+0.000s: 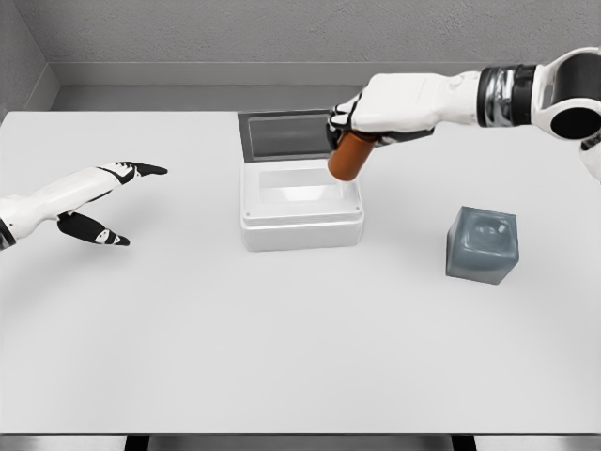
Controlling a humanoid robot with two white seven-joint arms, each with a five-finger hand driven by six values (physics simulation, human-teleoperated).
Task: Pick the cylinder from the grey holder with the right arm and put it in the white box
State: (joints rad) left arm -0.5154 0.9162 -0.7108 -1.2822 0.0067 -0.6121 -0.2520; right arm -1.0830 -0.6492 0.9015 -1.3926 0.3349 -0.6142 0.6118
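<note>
The right hand point(362, 120) is clamped on the cylinder's point(349, 157) top; it looks rigid, smooth, light, hanging tilted over the white box point(300, 224) below.

The right arm reached in from the frame's upper right, its right hand point(376, 117) curled shut in a grasp at upper centre, while the left hand point(99, 197) lay open, fingers spread, at middle left.

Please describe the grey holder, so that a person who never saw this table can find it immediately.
Start from the white box with the raised lid in the middle of the white table. To its right, nearer the table's front, stands the grey holder, alone. It is a small grey-blue cube with a shallow hollow on top, now empty, the only dark block on the table.
</note>
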